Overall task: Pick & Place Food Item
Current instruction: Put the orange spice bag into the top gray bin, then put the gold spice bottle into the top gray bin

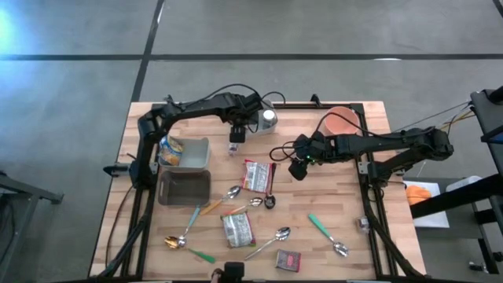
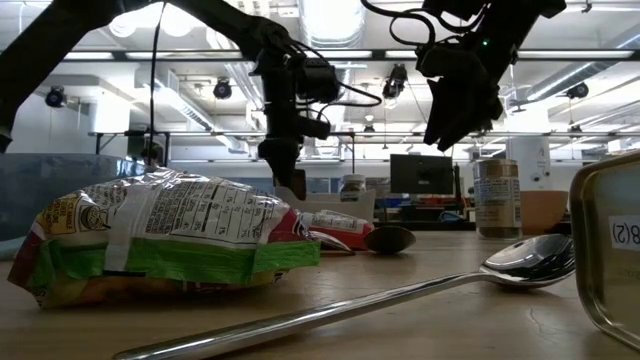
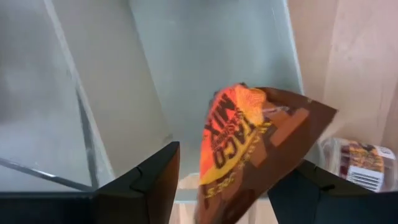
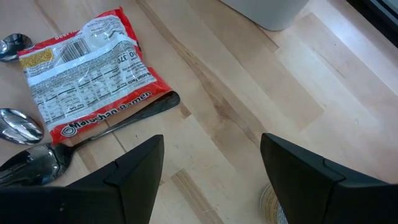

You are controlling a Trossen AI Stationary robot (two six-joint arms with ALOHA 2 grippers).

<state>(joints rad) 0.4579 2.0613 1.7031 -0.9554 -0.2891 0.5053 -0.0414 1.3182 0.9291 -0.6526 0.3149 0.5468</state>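
The left gripper (image 1: pixel 234 141) is hanging over the wooden table (image 1: pixel 330 196), fingers parted, a small brown-and-orange snack packet (image 3: pixel 249 149) sitting loosely between them. The right gripper (image 1: pixel 298 169) is hovering partly open and empty beside the red ramen packet (image 1: pixel 257 174).

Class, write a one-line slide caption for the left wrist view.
Orange-and-brown snack packet between the left gripper's parted fingers, with a clear bin behind it.

spoon (image 4: pixel 93 134) under ramen packet (image 4: pixel 87 68), on table (image 4: pixel 249 106)
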